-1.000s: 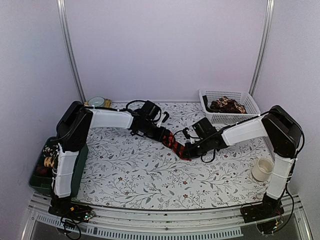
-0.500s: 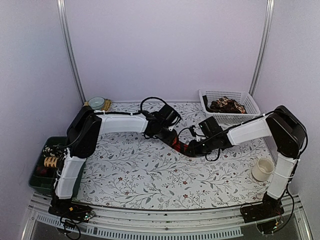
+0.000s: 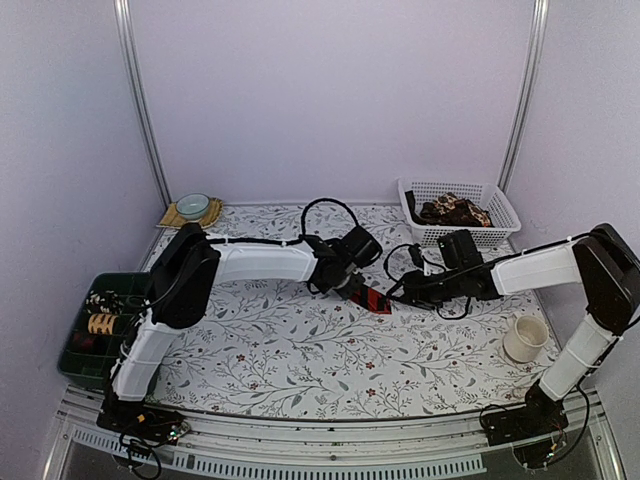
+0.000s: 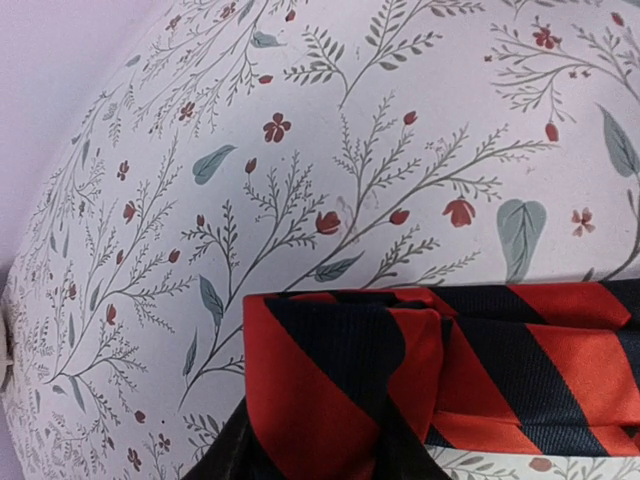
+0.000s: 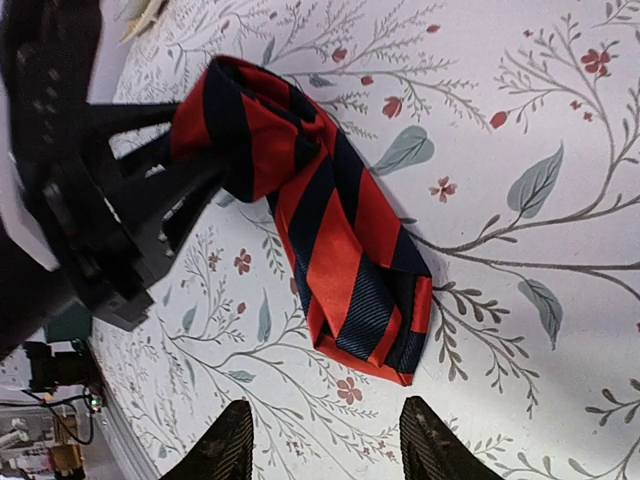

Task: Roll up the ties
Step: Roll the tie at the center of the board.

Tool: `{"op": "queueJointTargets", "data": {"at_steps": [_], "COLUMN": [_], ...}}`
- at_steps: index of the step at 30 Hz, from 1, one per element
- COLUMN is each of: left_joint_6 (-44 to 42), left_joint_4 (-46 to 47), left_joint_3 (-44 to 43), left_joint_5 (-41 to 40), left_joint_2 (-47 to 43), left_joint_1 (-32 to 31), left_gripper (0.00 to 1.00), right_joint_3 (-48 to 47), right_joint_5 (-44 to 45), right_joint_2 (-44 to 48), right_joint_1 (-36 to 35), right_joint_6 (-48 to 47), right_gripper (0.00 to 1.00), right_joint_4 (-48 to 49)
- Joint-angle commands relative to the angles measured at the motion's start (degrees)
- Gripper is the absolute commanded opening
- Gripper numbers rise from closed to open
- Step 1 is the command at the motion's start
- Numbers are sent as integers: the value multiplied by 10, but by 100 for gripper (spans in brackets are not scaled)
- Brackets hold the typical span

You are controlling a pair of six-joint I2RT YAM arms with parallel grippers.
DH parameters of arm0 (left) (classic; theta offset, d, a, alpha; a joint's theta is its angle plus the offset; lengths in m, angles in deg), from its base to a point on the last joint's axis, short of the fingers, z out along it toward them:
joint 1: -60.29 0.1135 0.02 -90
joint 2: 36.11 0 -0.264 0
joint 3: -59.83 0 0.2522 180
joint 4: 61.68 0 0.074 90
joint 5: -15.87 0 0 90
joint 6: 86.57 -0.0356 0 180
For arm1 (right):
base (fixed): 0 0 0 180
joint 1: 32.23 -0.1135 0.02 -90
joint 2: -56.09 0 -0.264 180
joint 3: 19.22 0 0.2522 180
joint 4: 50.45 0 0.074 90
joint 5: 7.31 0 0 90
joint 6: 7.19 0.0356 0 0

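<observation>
One satiny red-and-black striped tie [image 5: 340, 230], folded flat, pinched in left gripper [image 3: 354, 285]; right gripper [image 5: 325, 432] gapes empty beside it; white lattice basket [image 3: 480, 234] beyond.

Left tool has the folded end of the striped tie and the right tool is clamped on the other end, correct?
Not quite. The right tool is open and off the tie, whose other end lies loose just ahead of it, as the right wrist view shows. The left tool does have the folded end.
</observation>
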Motion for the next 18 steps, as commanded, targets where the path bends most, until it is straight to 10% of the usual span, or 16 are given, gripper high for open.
{"op": "queueJointTargets", "data": {"at_steps": [1, 18], "left_joint_6": [-15, 6], "left_joint_4": [-83, -110], "left_joint_3": [2, -59], "left_joint_5": [-34, -25], "left_joint_2": [68, 80], "left_joint_1": [-11, -52], "left_gripper": [34, 48], "right_joint_3": [35, 41], "right_joint_5": [-62, -126], "right_joint_2": [76, -7], "right_joint_1": [34, 58], "right_joint_6": [66, 153], "right_gripper": [50, 50], "right_joint_4": [78, 151]}}
